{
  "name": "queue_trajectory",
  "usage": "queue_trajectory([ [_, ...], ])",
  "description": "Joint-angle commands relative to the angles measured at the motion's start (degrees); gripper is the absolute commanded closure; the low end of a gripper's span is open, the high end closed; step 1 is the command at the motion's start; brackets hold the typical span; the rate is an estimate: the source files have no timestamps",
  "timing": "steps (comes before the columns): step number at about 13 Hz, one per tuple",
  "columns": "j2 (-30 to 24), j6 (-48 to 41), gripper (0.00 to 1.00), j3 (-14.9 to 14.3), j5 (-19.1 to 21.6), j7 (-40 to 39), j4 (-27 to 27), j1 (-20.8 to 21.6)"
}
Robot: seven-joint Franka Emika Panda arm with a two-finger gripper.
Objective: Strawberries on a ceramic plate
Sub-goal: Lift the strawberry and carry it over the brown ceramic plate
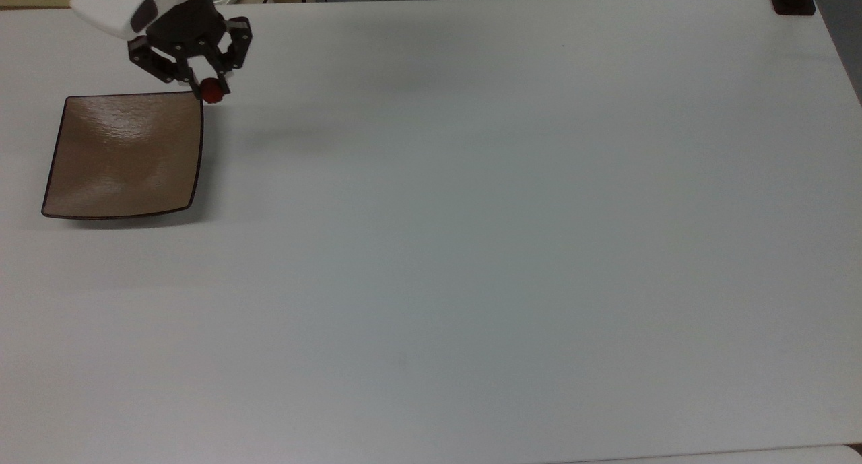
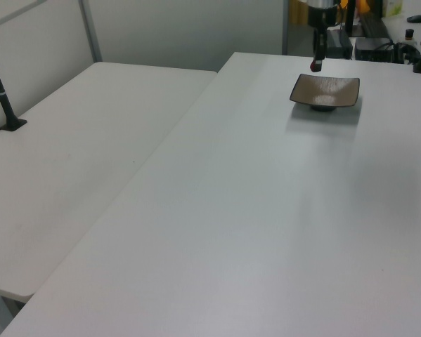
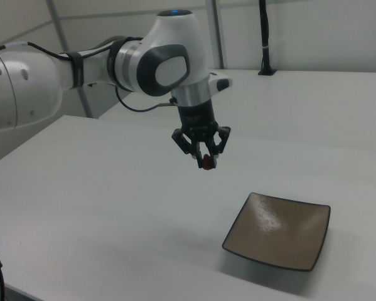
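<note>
Clearly mid-carry, the gripper (image 1: 208, 89) holds the berry (image 1: 211, 91) pinched in the air beside the plate (image 1: 124, 155) corner (not over it). Next, I judge, it must shift above the plate centre, then lower and release.

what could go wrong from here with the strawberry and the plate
1. The strawberry is tiny and held at the very tip of the gripper, well above the table; it could slip out in transit.
2. In the top view it sits by the ceramic plate's corner, not its middle; released now, it would likely miss.
3. The plate is glossy with upturned corners, so a berry dropped from height may bounce or roll off.
</note>
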Motion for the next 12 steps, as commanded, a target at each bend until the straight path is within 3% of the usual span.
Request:
queue_trajectory([
  [1, -1.0, -0.2, 0.88, -0.2, 1.1, -5.4, -1.6, -2.2],
  [4, 0.4, 0.7, 0.88, -0.3, 1.0, -8.8, -1.6, -4.4],
  [12, 7.9, 16.5, 0.87, -0.4, 1.0, -11.0, -2.4, -10.0],
])
